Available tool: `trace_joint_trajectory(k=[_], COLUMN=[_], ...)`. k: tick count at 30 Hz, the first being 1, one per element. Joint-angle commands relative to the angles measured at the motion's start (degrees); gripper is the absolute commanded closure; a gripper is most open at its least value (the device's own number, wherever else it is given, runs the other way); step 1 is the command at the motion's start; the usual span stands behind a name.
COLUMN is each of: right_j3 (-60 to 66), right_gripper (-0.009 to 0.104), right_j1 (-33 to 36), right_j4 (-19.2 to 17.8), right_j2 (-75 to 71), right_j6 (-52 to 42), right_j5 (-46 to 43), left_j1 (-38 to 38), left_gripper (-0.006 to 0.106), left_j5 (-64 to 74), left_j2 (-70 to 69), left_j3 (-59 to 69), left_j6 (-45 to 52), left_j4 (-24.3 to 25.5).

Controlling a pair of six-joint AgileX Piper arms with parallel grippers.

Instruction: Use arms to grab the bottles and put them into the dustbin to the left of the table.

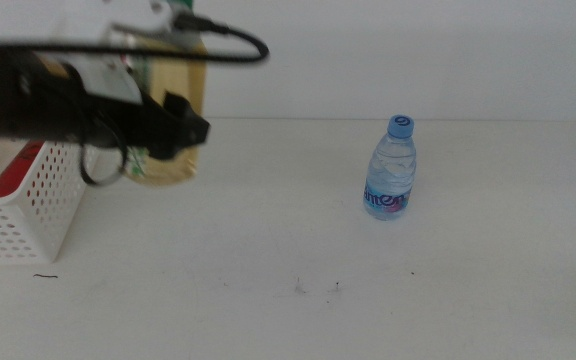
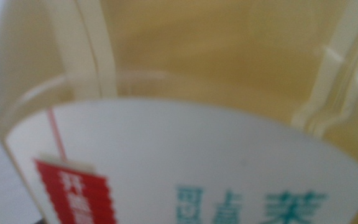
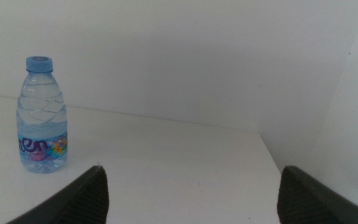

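**Left arm at the tea bottle, water bottle alone on the table**

The table (image 1: 298, 220) is big, white and flat. It fills most of the middle view. A few tiny dark specks lie on it near the front.

The left arm (image 1: 38, 100) is the next biggest thing. It is black with white parts and comes in from the left side. A black cable (image 1: 218, 45) loops over it. The left gripper (image 1: 168, 135) sits at its end, right in front of the yellow tea bottle (image 1: 178, 120). The arm hides most of the bottle there, so I cannot tell if the bottle's bottom touches the table. In the left wrist view the tea bottle (image 2: 185, 68) fills the whole picture. You can see yellow tea and a white label with red and green marks. The jaws do not show there, so I cannot tell if they are open or closed, or if they hold the bottle.

The dustbin (image 1: 23, 215) is a white basket with little holes in its sides. It stands at the left edge of the table, just beside the left arm. Something red (image 1: 13, 172) lies inside it.

The water bottle (image 1: 391, 170) is small and clear, with a blue cap. It stands upright toward the right side of the table, well apart from the tea bottle and the dustbin.

The right gripper (image 3: 191, 199) waits with its two dark jaws wide apart, holding nothing. The water bottle (image 3: 41, 118) stands off to one side ahead of it.
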Motion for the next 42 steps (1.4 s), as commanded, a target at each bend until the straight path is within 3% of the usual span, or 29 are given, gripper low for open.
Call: trace_joint_trajectory(k=[1,5,7,12,18,36,39,42], right_j3=[0.23,0.23,0.23,0.23,0.23,0.23,0.23,0.23], right_gripper=[0.013,0.013,0.013,0.013,0.013,0.013,0.013,0.013], right_j1=[-0.43,-0.43,-0.43,-0.43,-0.43,-0.43,-0.43,-0.43], right_j4=[-0.5,-0.5,-0.5,-0.5,-0.5,-0.5,-0.5,-0.5], right_j2=[-0.29,-0.29,-0.29,-0.29,-0.29,-0.29,-0.29,-0.29], right_j6=[-0.35,-0.35,-0.35,-0.35,-0.35,-0.35,-0.35,-0.35], right_j5=[-0.67,-0.67,-0.67,-0.67,-0.67,-0.67,-0.67,-0.67], left_j1=[2.56,10.37,15.32,25.87,33.12,36.67,36.67,36.67], left_gripper=[0.102,0.102,0.102,0.102,0.102,0.102,0.095,0.079], left_j5=[2.29,11.49,18.16,29.72,36.36,36.52,35.78,33.79], left_j2=[-1.03,1.52,4.66,13.84,24.13,38.95,40.01,40.37], left_j3=[-4.62,-13.51,-19.35,-30.45,-39.48,-41.67,-41.67,-41.53], left_j6=[-0.3,-9.55,-10.71,-5.75,-2.4,2.54,2.04,1.88], left_j4=[1.45,12.57,15.87,15.34,14.6,12.5,12.97,12.97])
